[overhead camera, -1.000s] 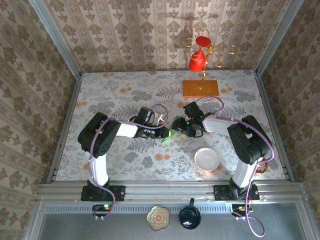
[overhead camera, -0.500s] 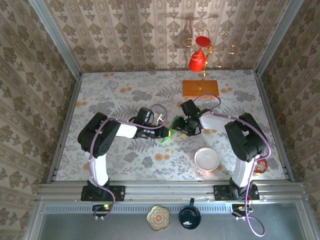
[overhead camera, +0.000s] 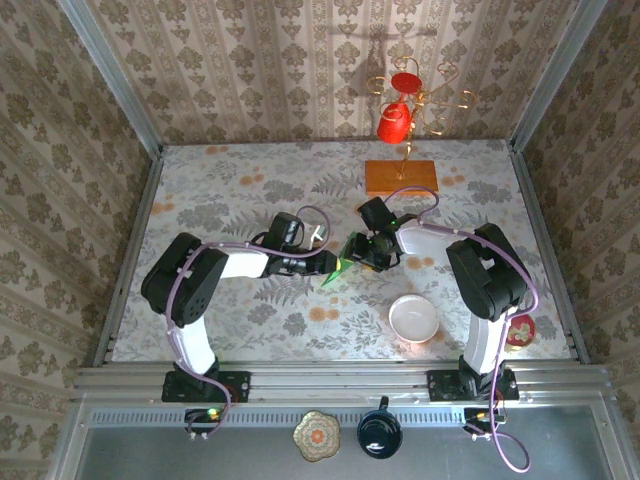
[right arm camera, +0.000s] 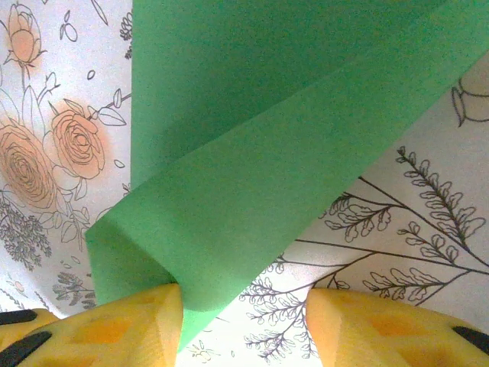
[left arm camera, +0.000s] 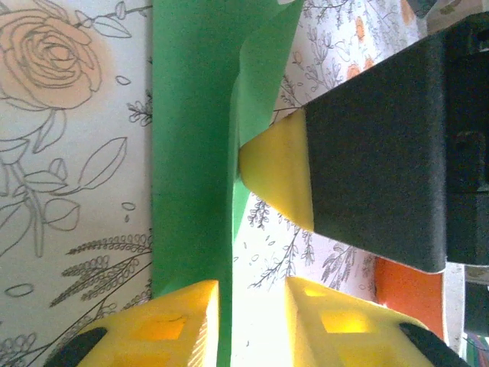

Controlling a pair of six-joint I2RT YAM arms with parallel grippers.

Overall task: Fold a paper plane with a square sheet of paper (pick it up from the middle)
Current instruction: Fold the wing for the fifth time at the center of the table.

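Where the green paper (overhead camera: pixel 337 268) lies: partly folded, mid-surface (overhead camera: pixel 220 200).
Left claw (left arm camera: pixel 252 321): fingers apart, the paper's edge in the gap.
Right claw (right arm camera: pixel 244 321): apart, one finger against the raised flap.
White bowl (overhead camera: pixel 414 318): bare inside, apart from the paper.

- The left arm (overhead camera: pixel 205 272) is folded, its elbow out to the left and its forearm lying low and pointing right toward the middle.
- The left claw (overhead camera: pixel 328 266) is held low, and its two yellow fingertips (left arm camera: pixel 164 325) are parted with a clear gap between them.
- The right arm (overhead camera: pixel 485 268) bends in from the right side, with its forearm pointing left.
- The right claw (overhead camera: pixel 358 254) meets the left claw nearly tip to tip. Its jaws also stand apart, and its yellow fingers (right arm camera: pixel 130 325) are spread wide.
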